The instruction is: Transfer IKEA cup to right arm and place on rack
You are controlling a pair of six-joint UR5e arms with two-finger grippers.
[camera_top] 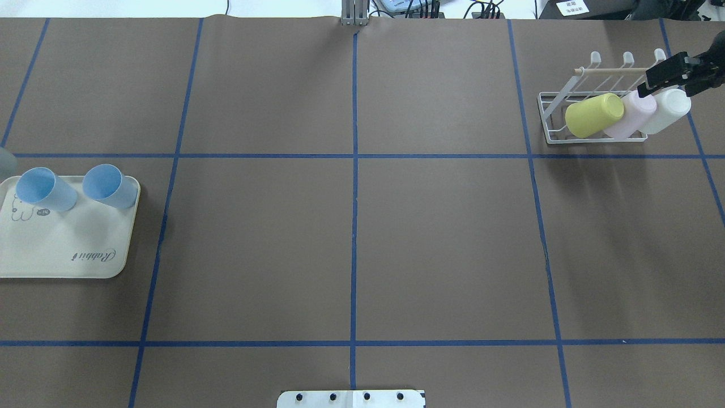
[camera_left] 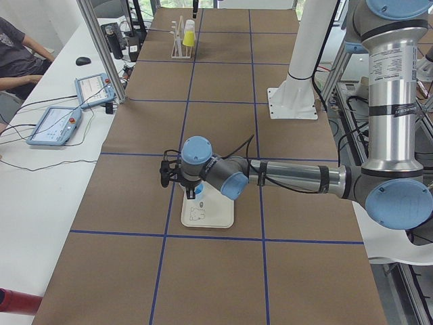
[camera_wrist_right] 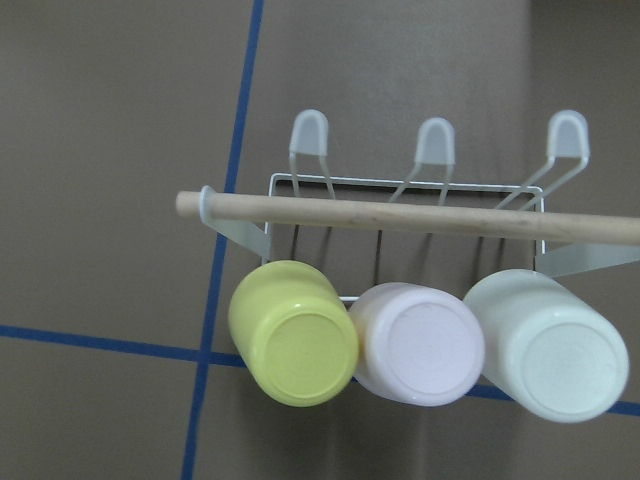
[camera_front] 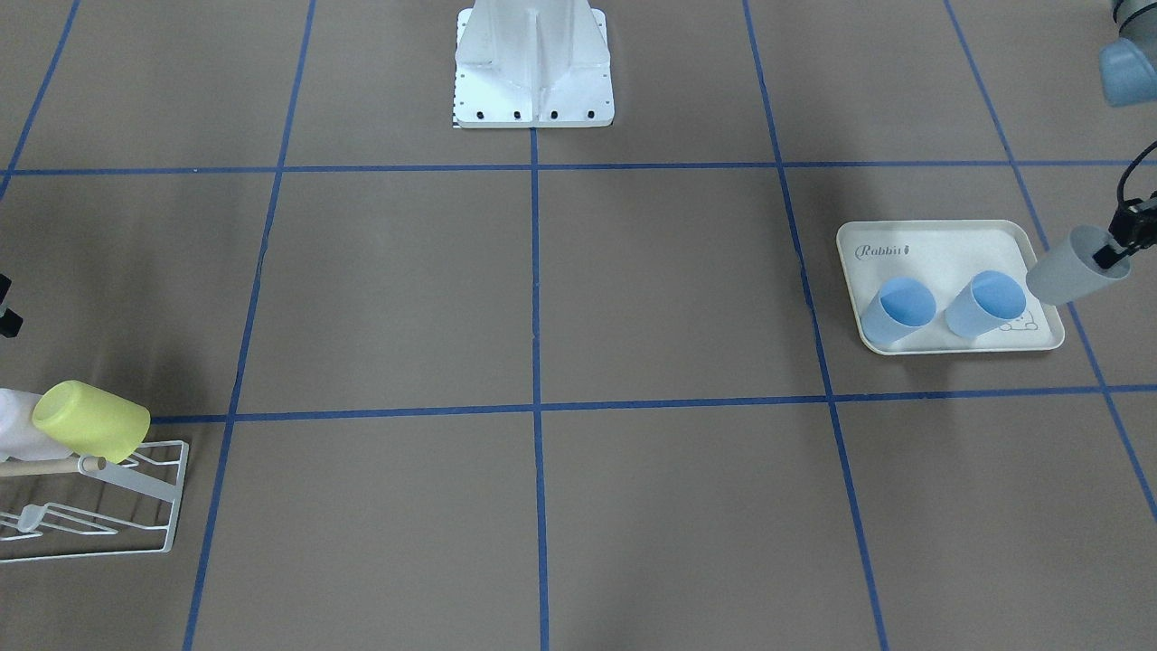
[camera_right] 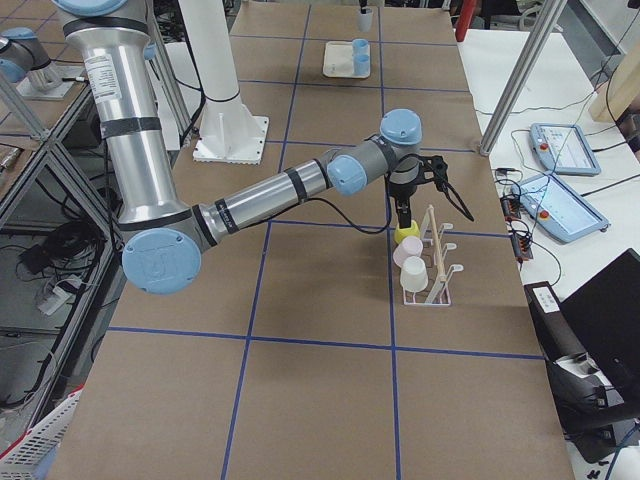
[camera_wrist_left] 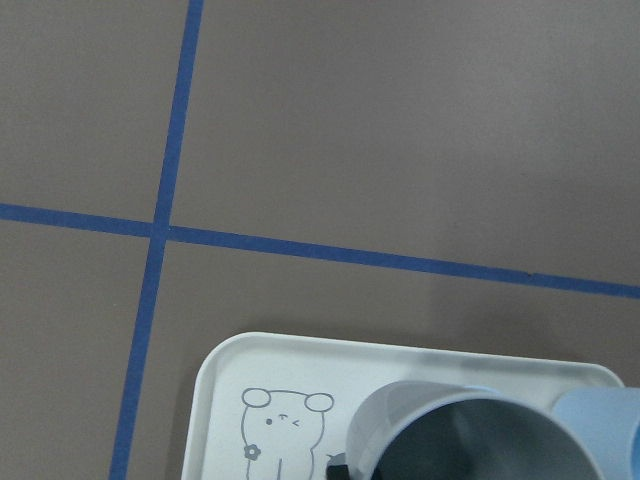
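A grey-blue IKEA cup (camera_front: 1076, 268) hangs tilted just off the right edge of the cream tray (camera_front: 940, 249), and my left gripper (camera_front: 1115, 250) is shut on its rim, one finger inside. In the left wrist view the cup (camera_wrist_left: 470, 435) fills the bottom edge above the tray (camera_wrist_left: 300, 370). My right gripper (camera_top: 648, 88) hovers over the white wire rack (camera_top: 552, 107) at the far right and looks open, holding nothing. The right wrist view looks straight down on the rack's wooden dowel (camera_wrist_right: 400, 215).
A yellow cup (camera_top: 593, 114), a pink cup (camera_top: 634, 113) and a white cup (camera_top: 668, 110) lie side by side on the rack. Two light-blue cups (camera_top: 42, 188) (camera_top: 110, 185) stand on the tray. The robot's white base (camera_front: 533, 68) stands mid-table. A person sits at the side desk (camera_left: 20, 54).
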